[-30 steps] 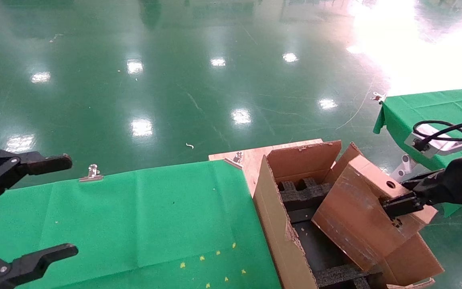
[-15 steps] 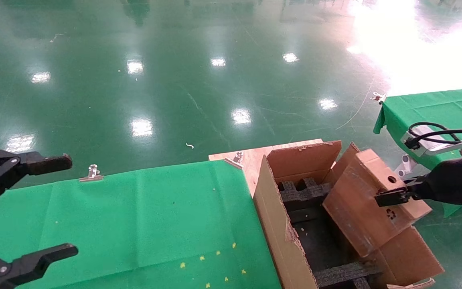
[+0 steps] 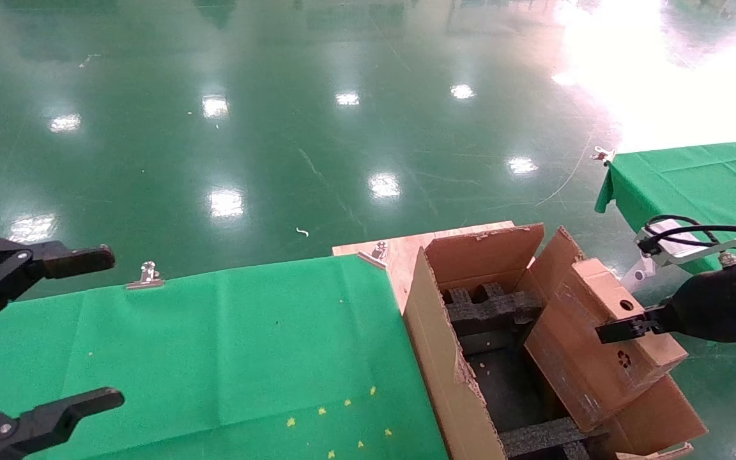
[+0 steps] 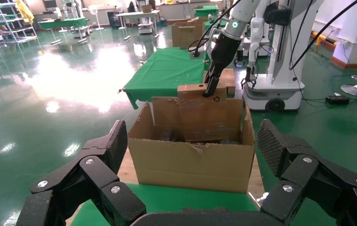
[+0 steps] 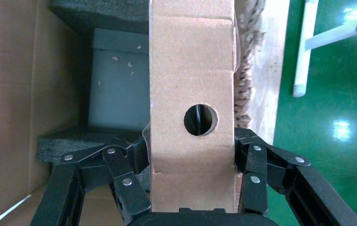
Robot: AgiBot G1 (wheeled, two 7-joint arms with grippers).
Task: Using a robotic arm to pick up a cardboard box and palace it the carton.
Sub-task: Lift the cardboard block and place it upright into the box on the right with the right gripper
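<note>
The right gripper (image 3: 617, 330), jaws clamped on the cardboard box (image 3: 588, 345), has lowered it deeper into the carton (image 3: 435, 345). Release looks near. The left gripper (image 3: 55, 332) idles, jaws apart.

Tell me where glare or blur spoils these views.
Head view: window glare washes out the floor at upper right, lamp reflections dot the rest; the cardboard box in the right gripper and the carton read clearly. Left wrist view: floor glare at left, left gripper sharp. Right wrist view: box and gripper evenly lit, small lamp reflections on the floor at right.
</note>
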